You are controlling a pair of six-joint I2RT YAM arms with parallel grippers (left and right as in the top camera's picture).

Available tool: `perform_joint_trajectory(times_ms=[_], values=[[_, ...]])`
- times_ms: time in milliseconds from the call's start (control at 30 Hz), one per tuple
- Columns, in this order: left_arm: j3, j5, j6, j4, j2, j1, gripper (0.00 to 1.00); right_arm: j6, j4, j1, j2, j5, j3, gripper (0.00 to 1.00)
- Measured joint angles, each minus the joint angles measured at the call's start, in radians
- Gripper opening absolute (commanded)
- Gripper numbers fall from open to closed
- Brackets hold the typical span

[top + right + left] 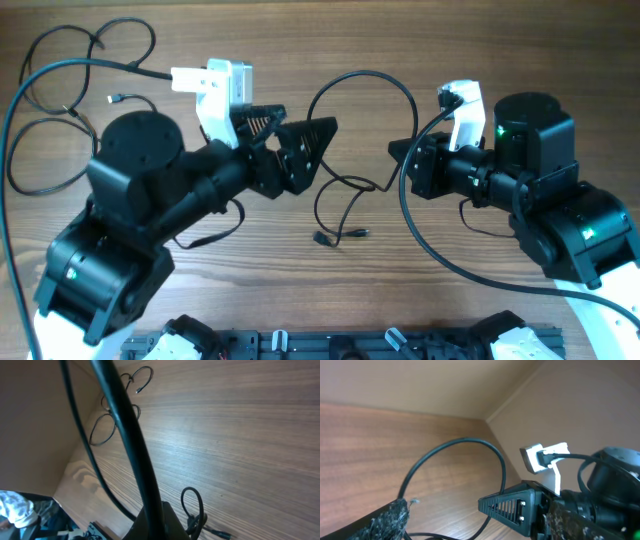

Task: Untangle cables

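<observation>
while your left claw (290, 140) hangs with its fingers spread wide and nothing between them, your right claw (398, 152) is pinched together on a thin black cable (365, 75) that arches between the two arms. that cable's own ends hang loose over the wooden worktop (520, 40) below that arch. more loops with a silver-tipped plug (114, 98) lie at your far left.

I get soft, even light, a pale sheen on the table (225, 425), and the left gripper (444, 506) slightly blurred close-up.
</observation>
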Motion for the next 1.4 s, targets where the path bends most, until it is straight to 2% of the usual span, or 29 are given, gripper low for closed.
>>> perform_joint_trajectory(times_ms=[200,300,333,367,467,533,733,933,1400], values=[[0.000,0.000,-0.441,0.019,0.111,0.000,0.56,0.032,-0.014,0.000,0.001,-0.084,0.000,0.04],[0.000,0.004,-0.661,0.022,0.138,0.000,0.58,0.032,-0.020,0.000,0.003,-0.109,0.000,0.04],[0.000,0.005,-0.716,0.023,0.142,0.000,0.62,0.032,-0.019,0.000,0.003,-0.116,0.000,0.04],[0.000,0.011,-0.806,0.023,0.148,0.000,0.73,0.032,-0.018,0.000,0.003,-0.122,0.000,0.04],[0.000,0.024,-0.988,0.034,0.150,0.000,0.73,0.032,-0.011,0.000,0.004,-0.127,0.000,0.04],[0.000,0.035,-1.058,0.051,0.151,0.000,0.72,0.032,-0.011,0.000,0.005,-0.130,0.000,0.04],[0.000,0.091,-1.139,0.120,0.151,0.000,0.69,0.032,0.003,0.018,0.024,-0.134,0.000,0.04],[0.000,0.106,-1.154,0.111,0.176,0.000,0.64,0.032,0.068,0.103,0.030,-0.137,-0.001,0.04],[0.000,0.164,-1.183,0.128,0.225,0.000,0.51,0.027,0.087,0.137,0.067,-0.137,-0.001,0.04]])
